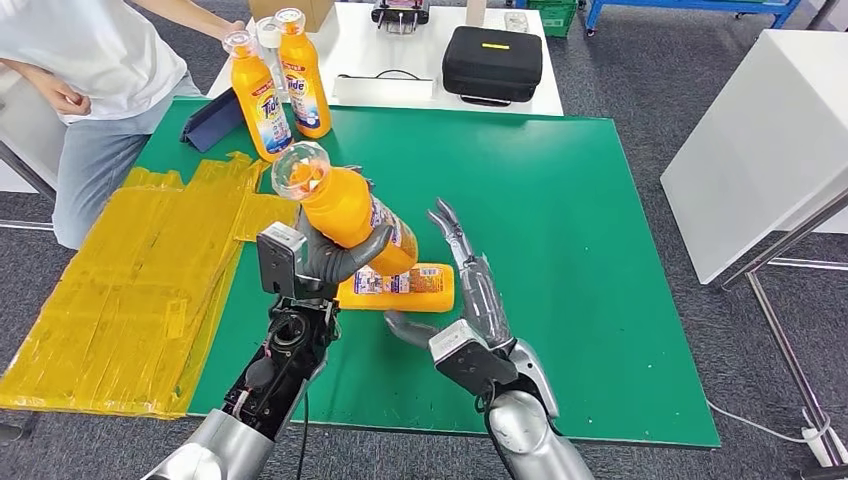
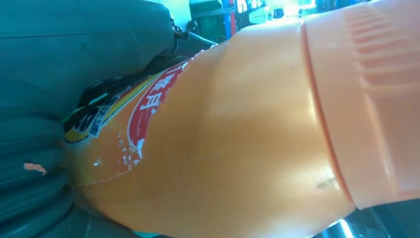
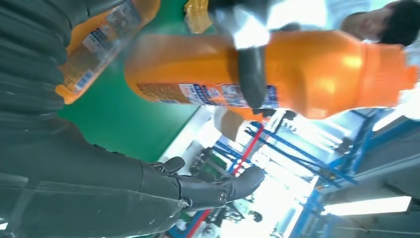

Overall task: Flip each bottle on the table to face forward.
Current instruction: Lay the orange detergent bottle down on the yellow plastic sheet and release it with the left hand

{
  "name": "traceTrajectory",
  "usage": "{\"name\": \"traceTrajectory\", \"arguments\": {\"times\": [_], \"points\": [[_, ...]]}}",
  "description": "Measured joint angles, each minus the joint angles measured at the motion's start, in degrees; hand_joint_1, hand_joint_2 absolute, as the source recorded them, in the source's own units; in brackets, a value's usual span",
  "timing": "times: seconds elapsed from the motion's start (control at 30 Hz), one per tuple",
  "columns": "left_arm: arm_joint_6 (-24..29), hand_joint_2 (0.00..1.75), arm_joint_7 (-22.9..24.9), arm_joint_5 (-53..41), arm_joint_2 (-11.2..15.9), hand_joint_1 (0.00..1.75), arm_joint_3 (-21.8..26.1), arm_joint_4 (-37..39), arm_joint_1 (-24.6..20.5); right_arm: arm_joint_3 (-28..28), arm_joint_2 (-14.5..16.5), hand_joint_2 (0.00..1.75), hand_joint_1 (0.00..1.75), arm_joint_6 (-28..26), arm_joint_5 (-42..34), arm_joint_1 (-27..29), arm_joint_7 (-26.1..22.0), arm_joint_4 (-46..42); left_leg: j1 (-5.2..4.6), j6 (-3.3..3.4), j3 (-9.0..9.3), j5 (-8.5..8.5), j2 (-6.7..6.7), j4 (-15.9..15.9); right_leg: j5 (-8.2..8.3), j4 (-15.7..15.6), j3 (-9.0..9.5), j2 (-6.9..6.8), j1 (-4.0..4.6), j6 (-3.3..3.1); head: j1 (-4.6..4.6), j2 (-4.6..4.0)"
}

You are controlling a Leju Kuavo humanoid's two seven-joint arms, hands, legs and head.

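Left hand has one bottle lifted mid-flip, tilted, over the mat centre.

Held bottle is off the green mat, clear cap at 11 o'clock, base at 5 o'clock; left hand is clamped round its middle, label partly under the fingers. Second bottle lies flat on the mat directly under it, touching or below the held base, cannot tell which. Right hand is at 3 o'clock of it, fingers apart, holding nothing. Two upright bottles stand at 11 o'clock on the mat's far edge, near a person's hand. Judgement: keep the grip firm, rotate until the label faces forward, and set down clear of the lying bottle so the base doesn't catch.
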Motion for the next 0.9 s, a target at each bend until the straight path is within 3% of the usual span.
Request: {"name": "traceTrajectory", "arguments": {"times": [0.13,0.37,0.47,0.53,0.7,0.9], "points": [[6.35,1.75,-0.07,-3.72,0.35,1.75,0.85,0.15,-0.04,0.66,-0.54,1.75,0.0,-3.06,-0.44,0.7,-1.74,-2.14,0.01,0.0,0.0,0.0,0.0,0.0,0.0,0.01,0.0,0.0,0.01,0.0,0.01,-0.01],[25.22,1.75,3.93,-19.57,1.79,1.75,1.85,5.97,-3.52,1.91,-1.43,1.75,0.0,-4.66,-1.07,2.18,-2.71,-6.92,0.02,-0.01,0.0,0.01,-0.01,0.0,0.0,0.01,-0.02,0.0,0.01,0.0,0.0,0.0],[32.46,1.75,10.92,-30.21,2.76,1.75,1.84,10.6,-6.03,2.53,-1.73,1.75,0.0,-3.83,-0.96,2.68,-3.51,-8.04,0.02,-0.02,0.0,0.02,0.01,0.0,0.0,0.01,-0.02,0.0,0.01,0.0,0.01,0.0],[34.26,1.75,17.5,-39.11,3.63,1.75,1.87,13.26,-7.44,2.82,-1.84,1.75,0.0,-2.93,-0.82,3.0,-3.87,-8.59,0.02,-0.03,0.0,0.03,0.01,0.0,0.0,0.02,-0.02,0.0,0.01,-0.01,0.0,0.0],[34.63,1.75,35.44,-63.5,6.07,1.75,3.6,16.82,-9.3,2.94,-2.1,1.75,0.0,-0.56,-0.53,3.98,-4.64,-9.91,0.03,-0.04,-0.01,0.03,0.07,0.0,0.02,0.03,-0.04,0.02,0.02,-0.03,0.0,0.0],[34.44,1.75,49.4,-79.78,9.23,1.75,4.98,21.58,-10.6,2.9,-2.53,1.75,0.0,1.07,-0.18,5.53,-5.53,-11.7,0.04,-0.05,-0.01,0.02,0.09,0.0,0.01,0.03,-0.06,0.03,0.03,-0.05,0.01,0.0]]}}
